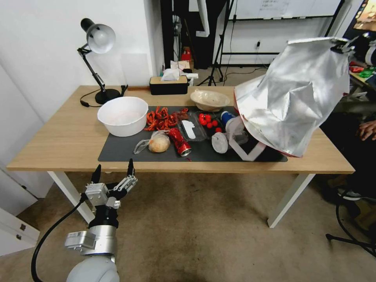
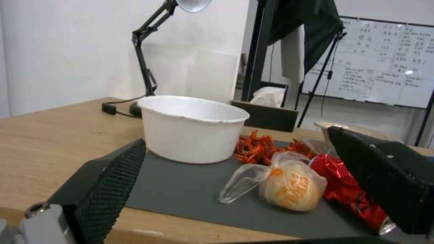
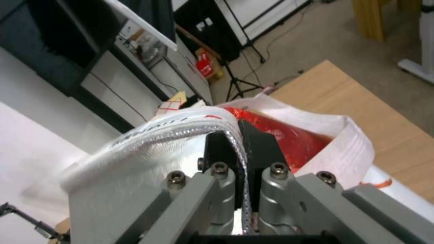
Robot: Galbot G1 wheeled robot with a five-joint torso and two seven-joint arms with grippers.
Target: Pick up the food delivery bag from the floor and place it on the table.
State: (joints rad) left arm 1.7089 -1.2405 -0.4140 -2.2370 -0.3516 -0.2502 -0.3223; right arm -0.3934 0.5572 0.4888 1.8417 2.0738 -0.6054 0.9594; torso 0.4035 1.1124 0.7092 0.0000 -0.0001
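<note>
The food delivery bag [image 1: 293,94] hangs tilted over the right end of the table [image 1: 58,145], showing its crinkly silver foil lining. Its lower edge reaches the dark grey mat [image 1: 121,150], and a white strap [image 1: 246,150] lies on the mat. My right gripper [image 1: 344,45] holds the bag from the side at the top right. In the right wrist view this gripper [image 3: 237,130] is shut on the bag's white rim [image 3: 181,128], with red fabric behind it. My left gripper [image 1: 113,170] is open, low in front of the table's front edge, above the floor [image 1: 203,227].
On the mat are a white bowl [image 1: 122,115], red crayfish [image 1: 160,118], bread in a clear bag [image 1: 158,143], a red can [image 1: 180,141], a tray of tomatoes [image 1: 207,120] and cups [image 1: 220,141]. A desk lamp [image 1: 98,43], tissue box [image 1: 168,84] and beige bowl [image 1: 209,100] stand behind.
</note>
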